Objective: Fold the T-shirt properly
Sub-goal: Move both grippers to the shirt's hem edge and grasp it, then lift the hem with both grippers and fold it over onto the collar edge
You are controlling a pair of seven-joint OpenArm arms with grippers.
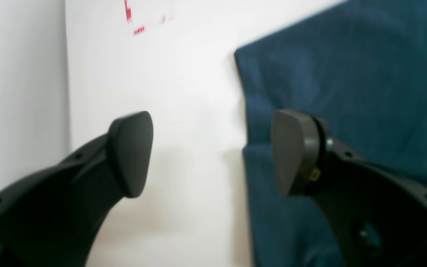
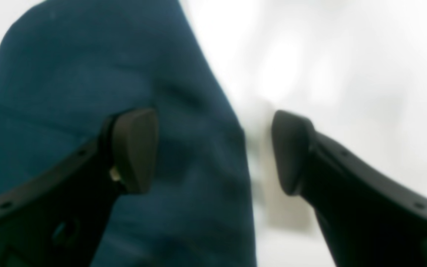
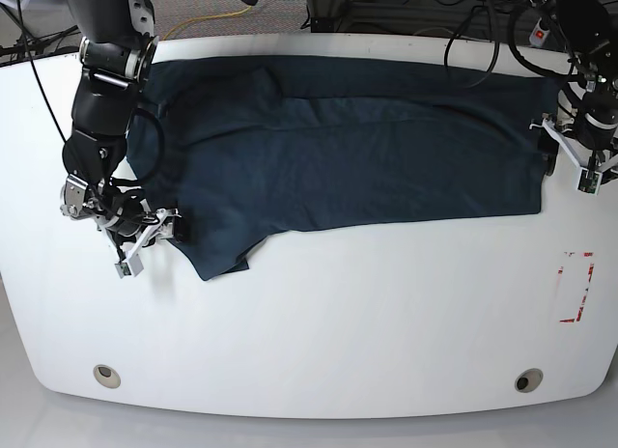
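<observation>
The shirt lies spread lengthwise across the far half of the table, already folded into a long band. Both grippers sit at its ends, jaws open and empty — the left gripper hovers above the hem edge, the right gripper straddles the sleeve end. Next, probably: pinch both ends. The cloth is soft, matte and wrinkly — it may slip.
</observation>
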